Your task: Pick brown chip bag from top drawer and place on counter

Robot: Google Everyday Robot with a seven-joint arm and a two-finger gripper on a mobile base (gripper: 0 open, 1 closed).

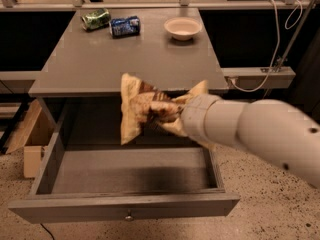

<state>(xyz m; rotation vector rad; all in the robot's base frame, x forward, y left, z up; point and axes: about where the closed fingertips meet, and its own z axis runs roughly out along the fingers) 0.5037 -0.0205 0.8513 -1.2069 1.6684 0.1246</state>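
Observation:
My gripper (167,115) is shut on the brown chip bag (137,106), a crumpled bag with a dark brown middle and tan ends. It holds the bag in the air above the open top drawer (125,171), level with the front edge of the counter (125,59). My pale arm reaches in from the right and hides the gripper's body. The drawer is pulled out, with a round knob (129,216) on its front panel.
At the back of the counter lie a crushed green can (96,19), a crushed blue can (125,26) and a white bowl (183,28). A cardboard box (31,139) stands on the floor at the left. A cable and rail run at the right.

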